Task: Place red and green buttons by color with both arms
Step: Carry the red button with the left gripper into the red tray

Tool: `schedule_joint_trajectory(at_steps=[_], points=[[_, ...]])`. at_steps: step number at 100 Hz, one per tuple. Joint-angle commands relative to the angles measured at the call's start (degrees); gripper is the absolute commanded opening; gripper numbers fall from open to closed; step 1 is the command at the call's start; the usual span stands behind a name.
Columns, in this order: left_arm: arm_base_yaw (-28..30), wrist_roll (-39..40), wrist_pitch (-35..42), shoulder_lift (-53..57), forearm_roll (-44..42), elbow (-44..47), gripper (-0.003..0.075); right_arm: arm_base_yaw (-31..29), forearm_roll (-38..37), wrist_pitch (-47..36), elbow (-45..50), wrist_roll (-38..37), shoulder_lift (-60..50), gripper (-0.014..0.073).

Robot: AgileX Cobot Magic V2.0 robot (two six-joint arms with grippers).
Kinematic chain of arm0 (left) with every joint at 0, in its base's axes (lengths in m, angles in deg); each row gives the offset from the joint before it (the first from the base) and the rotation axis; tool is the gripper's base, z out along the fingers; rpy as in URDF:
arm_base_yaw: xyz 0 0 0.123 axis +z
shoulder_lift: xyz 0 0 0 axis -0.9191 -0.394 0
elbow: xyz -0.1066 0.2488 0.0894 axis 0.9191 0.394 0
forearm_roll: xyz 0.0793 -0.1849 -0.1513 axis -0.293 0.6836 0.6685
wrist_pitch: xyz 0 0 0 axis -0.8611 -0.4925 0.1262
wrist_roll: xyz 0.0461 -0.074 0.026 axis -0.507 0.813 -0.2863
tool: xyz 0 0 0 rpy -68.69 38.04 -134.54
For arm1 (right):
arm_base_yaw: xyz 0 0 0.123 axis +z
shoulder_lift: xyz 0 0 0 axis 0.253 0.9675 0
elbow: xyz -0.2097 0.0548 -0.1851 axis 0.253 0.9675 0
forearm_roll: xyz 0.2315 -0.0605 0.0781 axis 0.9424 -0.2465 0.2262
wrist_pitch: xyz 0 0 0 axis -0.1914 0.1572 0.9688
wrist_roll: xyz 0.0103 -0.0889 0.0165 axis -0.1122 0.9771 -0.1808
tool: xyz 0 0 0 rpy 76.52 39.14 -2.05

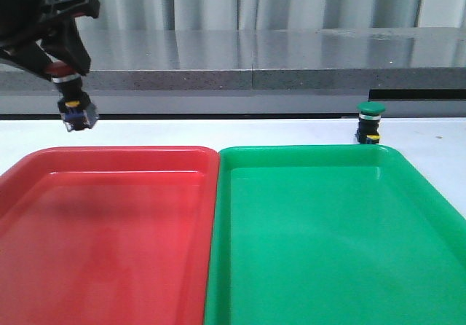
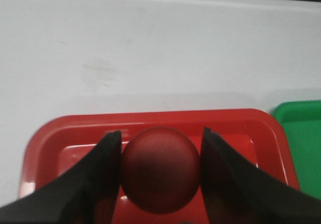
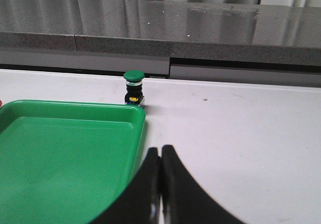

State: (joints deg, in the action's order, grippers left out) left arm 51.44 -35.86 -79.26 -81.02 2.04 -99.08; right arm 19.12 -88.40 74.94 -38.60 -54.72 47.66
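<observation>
My left gripper [image 1: 65,66] hangs at the upper left of the front view, shut on the red button [image 1: 73,100], whose body points down above the far left corner of the red tray [image 1: 109,157]. In the left wrist view the red cap [image 2: 160,169] fills the gap between the two black fingers [image 2: 103,174], over the red tray [image 2: 150,119]. The green button [image 1: 370,122] stands upright on the white table just behind the green tray [image 1: 313,154]. My right gripper [image 3: 160,151] is shut and empty, beside the green tray's edge [image 3: 138,133], with the green button [image 3: 133,87] well ahead of it.
A grey counter ledge [image 1: 255,70] runs across behind the white table [image 1: 218,132]. The two trays lie side by side and fill the near half of the front view.
</observation>
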Motion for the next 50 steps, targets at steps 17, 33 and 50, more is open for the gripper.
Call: schedule_joint_trajectory(at_steps=[17,33,50], points=[[-5.4,0.7,11.5,2.9,3.8,4.1,0.0188,-0.4,-0.4,-5.1,-0.9,0.4,-1.1,-0.0066],[-5.6,0.8,11.8,2.4,3.8,5.9,0.0188,-0.4,-0.4,-5.1,-0.9,0.4,-1.1,-0.0066],[-5.6,0.8,12.5,0.9,3.8,7.3,0.0188,-0.4,-0.4,-5.1,-0.9,0.4,-1.1,-0.0066]])
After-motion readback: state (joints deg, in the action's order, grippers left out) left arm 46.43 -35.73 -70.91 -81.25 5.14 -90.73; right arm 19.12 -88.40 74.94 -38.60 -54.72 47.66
